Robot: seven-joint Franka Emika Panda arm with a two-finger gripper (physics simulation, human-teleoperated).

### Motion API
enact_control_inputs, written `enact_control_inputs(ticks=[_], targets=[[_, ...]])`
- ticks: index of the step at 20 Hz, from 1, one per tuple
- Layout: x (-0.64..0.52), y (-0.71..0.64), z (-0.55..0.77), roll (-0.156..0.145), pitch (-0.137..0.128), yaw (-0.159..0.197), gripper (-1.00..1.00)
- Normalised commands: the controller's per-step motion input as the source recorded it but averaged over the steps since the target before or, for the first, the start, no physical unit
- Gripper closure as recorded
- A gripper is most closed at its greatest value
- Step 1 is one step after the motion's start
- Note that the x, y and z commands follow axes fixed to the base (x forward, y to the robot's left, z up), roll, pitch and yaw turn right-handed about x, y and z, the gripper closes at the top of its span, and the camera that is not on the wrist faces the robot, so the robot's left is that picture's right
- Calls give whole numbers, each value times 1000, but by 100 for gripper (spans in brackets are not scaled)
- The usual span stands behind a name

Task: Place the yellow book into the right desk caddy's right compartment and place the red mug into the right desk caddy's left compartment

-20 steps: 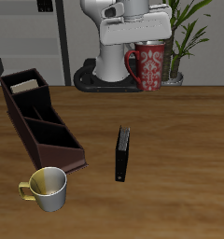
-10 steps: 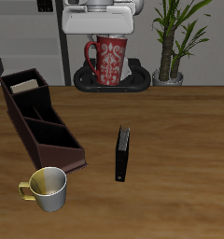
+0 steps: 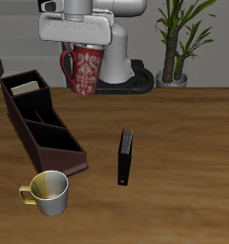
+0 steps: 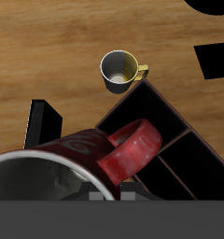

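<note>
My gripper (image 3: 86,46) is shut on the red mug (image 3: 86,69) and holds it high above the table's back edge, beside the caddy's far end. The mug hangs upright with its handle toward the caddy's side. In the wrist view the red mug (image 4: 72,161) fills the near field with its handle (image 4: 133,149) over the caddy. The right desk caddy (image 3: 45,124), dark brown with three sections, lies on the table and also shows in the wrist view (image 4: 184,140). The yellow book (image 3: 26,88) stands in its end section farthest back. The end section nearest the front holds nothing.
A pale yellow mug (image 3: 50,193) stands by the caddy's front end and also shows in the wrist view (image 4: 120,70). A black book (image 3: 126,157) stands upright mid-table. A potted plant (image 3: 178,43) and the robot's base (image 3: 121,57) are at the back.
The gripper has carried the red mug sideways along the table's back toward the caddy's side, and slightly lower. Nothing on the table has moved.
</note>
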Motion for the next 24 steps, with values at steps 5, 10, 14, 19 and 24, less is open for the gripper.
enact_control_inputs(ticks=[5,10,14,19,24], targets=[[38,-291,-135,-23,1,-17,100],[103,-250,-144,12,31,-50,100],[-2,-181,22,15,18,-70,100],[118,-156,178,82,62,-91,100],[179,80,-65,28,38,11,100]])
